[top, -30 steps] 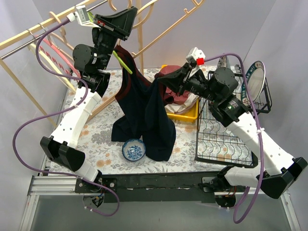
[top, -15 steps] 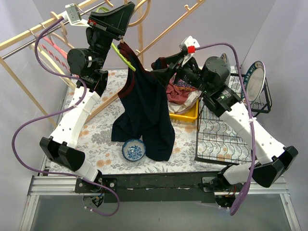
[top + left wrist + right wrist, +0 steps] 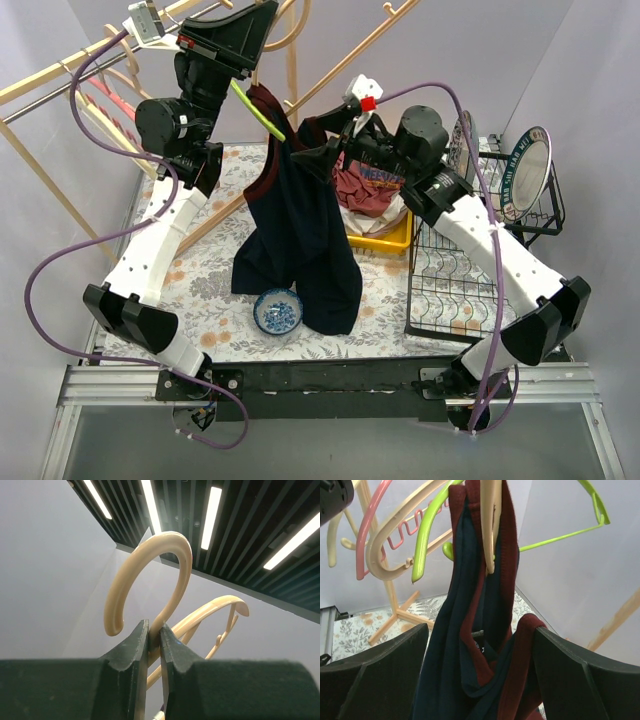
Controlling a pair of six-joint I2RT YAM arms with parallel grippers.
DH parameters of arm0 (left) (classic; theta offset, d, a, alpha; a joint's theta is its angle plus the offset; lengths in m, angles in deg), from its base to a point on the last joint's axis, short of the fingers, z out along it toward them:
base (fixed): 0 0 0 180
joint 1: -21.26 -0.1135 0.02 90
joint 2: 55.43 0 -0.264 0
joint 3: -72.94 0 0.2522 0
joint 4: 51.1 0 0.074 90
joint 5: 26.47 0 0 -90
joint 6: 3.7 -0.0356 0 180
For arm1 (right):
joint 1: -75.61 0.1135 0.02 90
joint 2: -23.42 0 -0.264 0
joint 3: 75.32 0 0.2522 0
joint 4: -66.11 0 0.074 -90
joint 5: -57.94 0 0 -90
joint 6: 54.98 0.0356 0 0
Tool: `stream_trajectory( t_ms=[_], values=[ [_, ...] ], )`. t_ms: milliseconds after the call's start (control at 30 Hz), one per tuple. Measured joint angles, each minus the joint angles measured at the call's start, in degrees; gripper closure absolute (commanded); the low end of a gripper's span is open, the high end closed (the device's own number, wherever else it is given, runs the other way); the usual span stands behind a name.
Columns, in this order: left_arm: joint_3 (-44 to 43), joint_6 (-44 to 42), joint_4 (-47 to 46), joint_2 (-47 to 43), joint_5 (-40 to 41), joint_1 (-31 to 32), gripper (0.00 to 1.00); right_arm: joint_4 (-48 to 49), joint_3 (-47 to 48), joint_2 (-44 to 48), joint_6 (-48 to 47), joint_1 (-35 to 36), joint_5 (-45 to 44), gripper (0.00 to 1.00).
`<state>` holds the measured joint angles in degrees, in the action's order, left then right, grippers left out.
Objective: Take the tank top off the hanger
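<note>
I see left gripper [image 3: 154, 630] clenched on cream plastic hanger hook [image 3: 165, 540]; right gripper [image 3: 480, 630] fingers spread wide open, navy maroon-trimmed tank top [image 3: 465, 610] hanging between them.

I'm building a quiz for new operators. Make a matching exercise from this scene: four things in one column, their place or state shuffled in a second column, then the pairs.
Things
1. tank top
2. bowl
3. yellow bin
4. left gripper

Place or state
A. shut on the hook of the cream hanger
B. on the floral tablecloth, near the front edge
C. hanging, navy with maroon trim
D. holds reddish clothes

Pairs: 1-C, 2-B, 3-D, 4-A
</note>
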<state>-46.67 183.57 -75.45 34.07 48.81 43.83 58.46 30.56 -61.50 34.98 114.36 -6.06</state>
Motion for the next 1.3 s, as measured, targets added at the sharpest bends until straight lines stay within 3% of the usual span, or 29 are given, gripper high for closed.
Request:
stream_trajectory(
  t_ms=[33,133,167,267,500,767,1300],
  values=[
    [-0.02,0.35,-0.15,0.13,0.0,0.0,1.0,0.59,0.0,-0.7,-0.39,0.13,0.26,0.17],
    [-0.02,1.33,-1.33,0.74,-0.07,0.0,1.0,1.99,0.31,-2.84,-1.49,0.76,0.76,0.52],
    [-0.02,1.6,-1.84,0.94,-0.09,0.0,1.0,2.08,0.7,-3.56,-1.95,1.05,0.83,0.7],
    [0.07,2.01,-3.61,1.6,-0.04,0.0,1.0,1.97,2.05,-6.1,-2.16,2.4,0.22,0.98],
    [0.52,0.59,-5.07,2.95,0.15,-0.26,1.0,2.64,0.24,-6.03,-2.75,4.7,-5.49,0.99],
    [3.34,-7.23,0.57,2.71,0.98,-0.22,1.0,3.48,-4.15,-1.66,-3.26,4.9,-14.93,0.99],
    [-2.78,-21.22,15.85,2.69,1.64,-0.2,1.0,0.59,3.45,-4.13,-3.8,4.9,-17.22,0.99]
  ],
)
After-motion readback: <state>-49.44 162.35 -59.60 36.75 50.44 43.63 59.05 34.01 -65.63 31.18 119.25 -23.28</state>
